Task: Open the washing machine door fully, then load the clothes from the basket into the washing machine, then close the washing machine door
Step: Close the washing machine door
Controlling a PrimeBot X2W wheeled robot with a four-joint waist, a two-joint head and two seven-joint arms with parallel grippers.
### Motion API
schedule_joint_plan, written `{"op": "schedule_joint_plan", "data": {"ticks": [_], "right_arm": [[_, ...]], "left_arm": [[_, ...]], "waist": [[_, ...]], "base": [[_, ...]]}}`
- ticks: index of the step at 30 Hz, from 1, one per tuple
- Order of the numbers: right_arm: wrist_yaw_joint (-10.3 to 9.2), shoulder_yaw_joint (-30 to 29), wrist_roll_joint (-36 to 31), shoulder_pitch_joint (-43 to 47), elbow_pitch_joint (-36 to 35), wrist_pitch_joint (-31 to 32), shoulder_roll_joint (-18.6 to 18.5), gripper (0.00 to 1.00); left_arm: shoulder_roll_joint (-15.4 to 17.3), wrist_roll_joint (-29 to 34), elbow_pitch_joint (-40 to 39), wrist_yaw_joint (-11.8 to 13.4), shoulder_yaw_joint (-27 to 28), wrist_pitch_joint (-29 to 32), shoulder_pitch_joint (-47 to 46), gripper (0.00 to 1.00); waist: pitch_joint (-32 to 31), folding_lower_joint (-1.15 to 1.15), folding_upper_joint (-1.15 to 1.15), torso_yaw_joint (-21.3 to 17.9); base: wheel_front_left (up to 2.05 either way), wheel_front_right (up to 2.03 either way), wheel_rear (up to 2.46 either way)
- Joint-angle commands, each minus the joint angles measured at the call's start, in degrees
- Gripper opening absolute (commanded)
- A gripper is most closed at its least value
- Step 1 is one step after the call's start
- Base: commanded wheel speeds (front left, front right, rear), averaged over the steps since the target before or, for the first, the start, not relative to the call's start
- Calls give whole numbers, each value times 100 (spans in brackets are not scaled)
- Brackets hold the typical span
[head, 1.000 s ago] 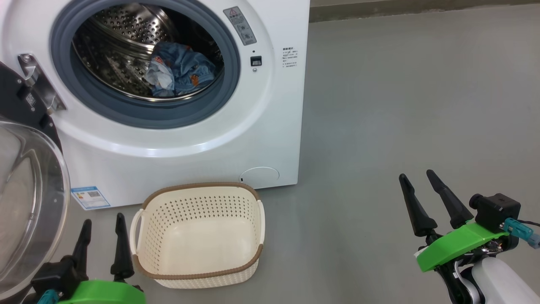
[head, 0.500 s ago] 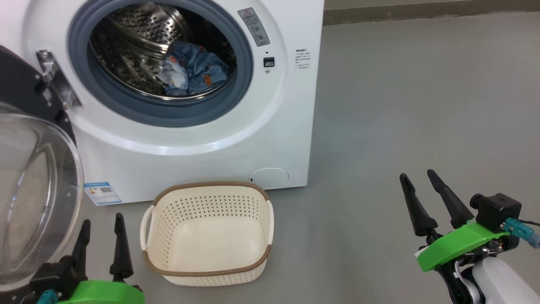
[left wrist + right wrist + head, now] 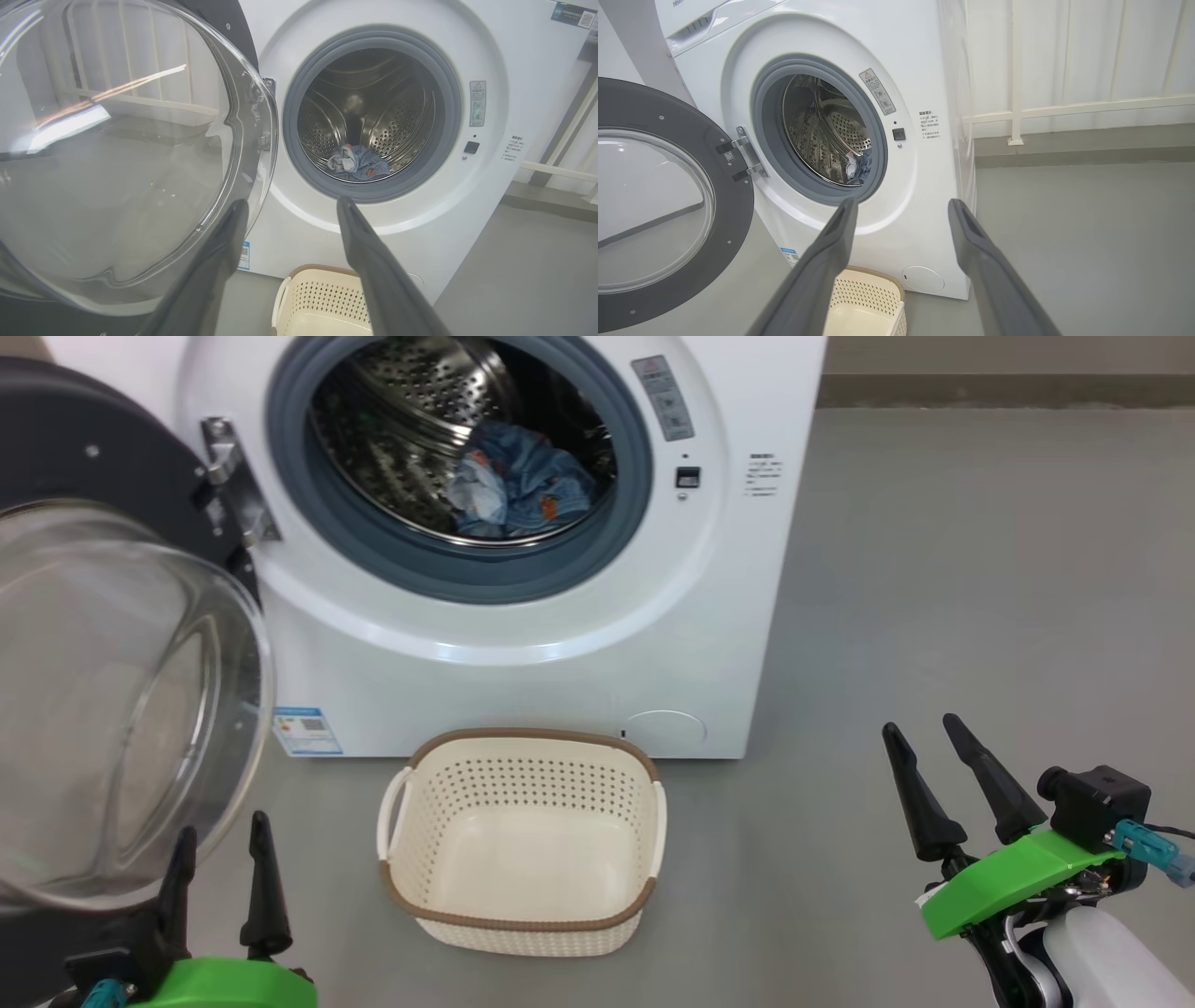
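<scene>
Clothes (image 3: 518, 481) lie bunched low inside the washing machine (image 3: 523, 653), with the washing machine door (image 3: 121, 691) swung wide at nine o'clock and the basket (image 3: 518, 840) on the floor (image 3: 934, 569) at six o'clock. Left gripper (image 3: 222, 829), at eight o'clock of the basket, and right gripper (image 3: 920, 724), at three o'clock, both have fingers apart, empty.

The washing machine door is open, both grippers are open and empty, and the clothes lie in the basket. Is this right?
No: the basket is empty; the head view shows the clothes inside the washing machine. The washing machine door is open, and the left gripper and right gripper are open and empty.
</scene>
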Motion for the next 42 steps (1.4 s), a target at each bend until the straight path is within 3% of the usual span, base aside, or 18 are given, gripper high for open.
{"op": "schedule_joint_plan", "data": {"ticks": [1,24,42], "right_arm": [[42,102,41,18,-111,-46,-66,100],[42,196,75,82,-76,-46,-3,100],[42,287,98,124,-57,-46,3,100]], "left_arm": [[82,60,-80,30,209,-37,-40,100],[122,169,48,257,131,-37,11,100],[157,96,31,319,55,-12,49,100]], "waist": [[-31,0,0,202],[-121,0,0,1532],[-189,0,0,1895]], "base": [[0,0,0],[0,0,0],[0,0,0]]}}
